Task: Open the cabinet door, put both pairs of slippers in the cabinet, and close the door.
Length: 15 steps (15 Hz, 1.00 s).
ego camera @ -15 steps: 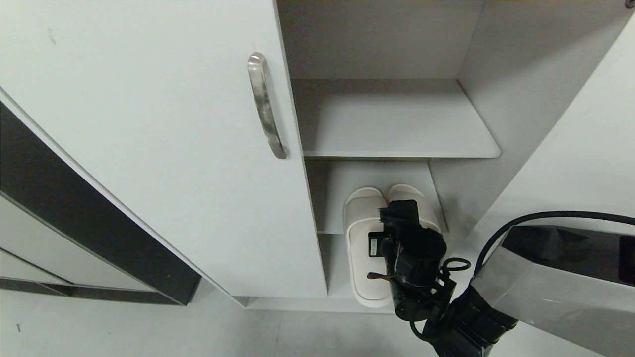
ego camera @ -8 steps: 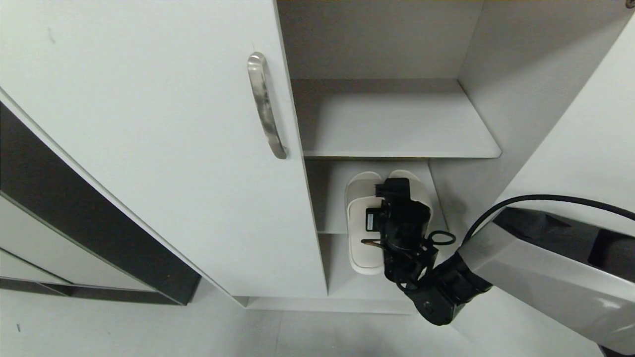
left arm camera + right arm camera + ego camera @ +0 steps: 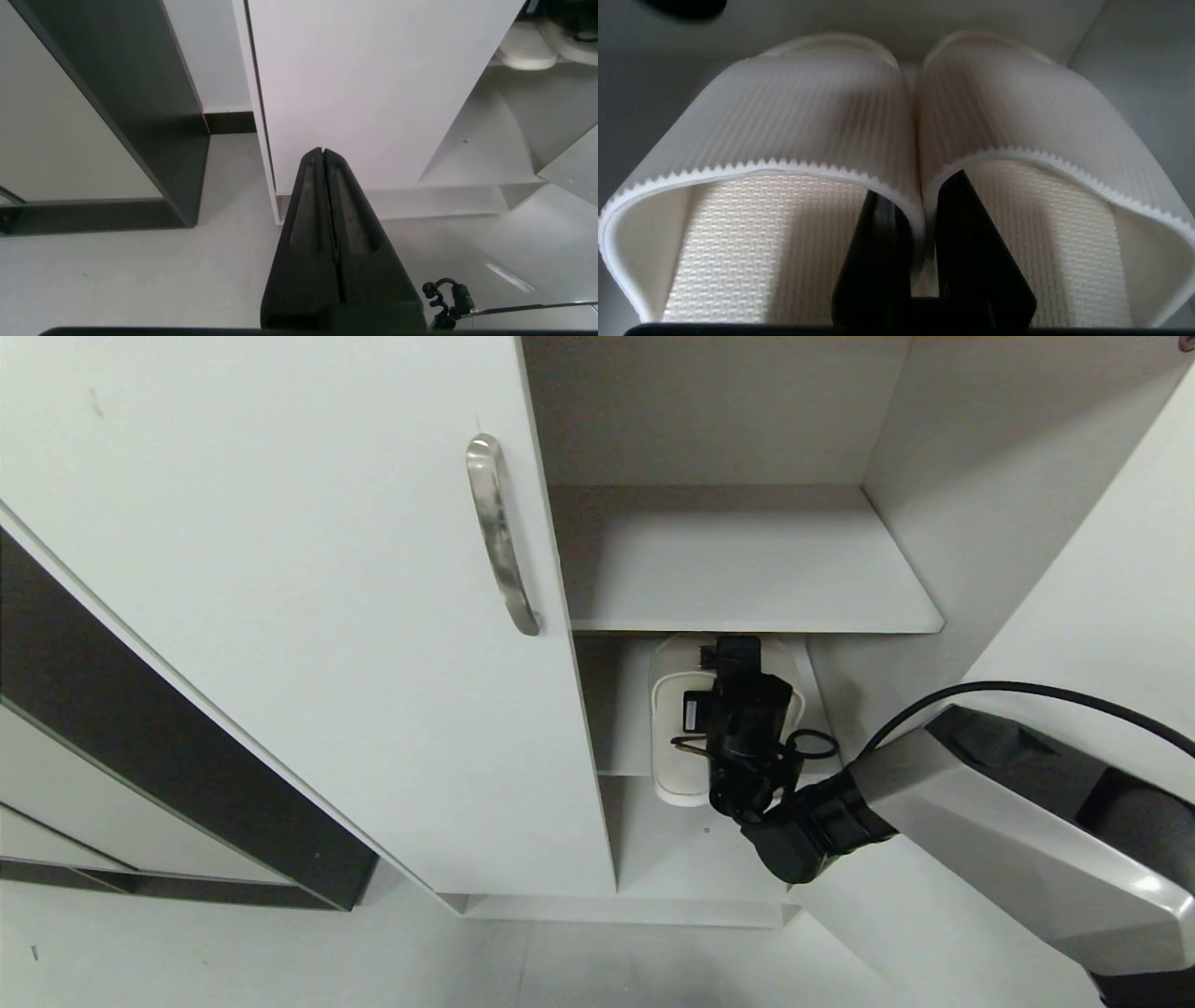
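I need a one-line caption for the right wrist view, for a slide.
The right gripper clamps the adjoining strap edges of the white slippers, holding the pair as one.

Right pincer (image 3: 736,658) carried slippers (image 3: 674,775) deeper into cabinet (image 3: 943,467), under upper shelf (image 3: 747,569).

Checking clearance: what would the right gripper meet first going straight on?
Likely the cabinet's back wall, with the held slippers' toes touching before the right gripper itself; depth is unclear.
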Motion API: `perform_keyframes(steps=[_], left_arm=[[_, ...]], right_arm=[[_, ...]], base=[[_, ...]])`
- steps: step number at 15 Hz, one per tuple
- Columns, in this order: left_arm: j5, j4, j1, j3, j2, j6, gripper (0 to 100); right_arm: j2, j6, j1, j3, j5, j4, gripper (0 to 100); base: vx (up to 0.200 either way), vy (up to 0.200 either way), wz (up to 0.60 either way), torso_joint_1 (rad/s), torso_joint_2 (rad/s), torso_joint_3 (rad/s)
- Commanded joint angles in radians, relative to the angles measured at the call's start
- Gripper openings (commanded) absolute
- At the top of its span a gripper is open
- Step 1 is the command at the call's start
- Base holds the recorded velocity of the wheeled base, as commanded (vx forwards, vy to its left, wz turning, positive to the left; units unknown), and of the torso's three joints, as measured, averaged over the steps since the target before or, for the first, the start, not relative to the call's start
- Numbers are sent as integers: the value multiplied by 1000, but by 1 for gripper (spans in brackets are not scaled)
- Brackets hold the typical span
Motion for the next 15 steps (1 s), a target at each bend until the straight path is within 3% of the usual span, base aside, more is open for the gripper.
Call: perform_keyframes(steps=[1,5,11,12,15], left_arm=[[0,0,0,0,1,0,0],[0,0,0,0,1,-2,0],[2,0,0,0,1,-2,0],[2,0,0,0,1,-3,0],[2,0,0,0,1,-5,0]], right_arm=[[21,-1,-11,-49,-1,14,0],[63,-5,-27,-129,-1,49,0],[71,-5,-36,-140,-1,53,0],[71,-5,-36,-140,-1,53,100],[69,-5,-33,-132,-2,52,100]], base=[[0,0,0,0,0,0],[0,0,0,0,0,0],[0,0,0,0,0,0],[0,0,0,0,0,0],[0,0,0,0,0,0]])
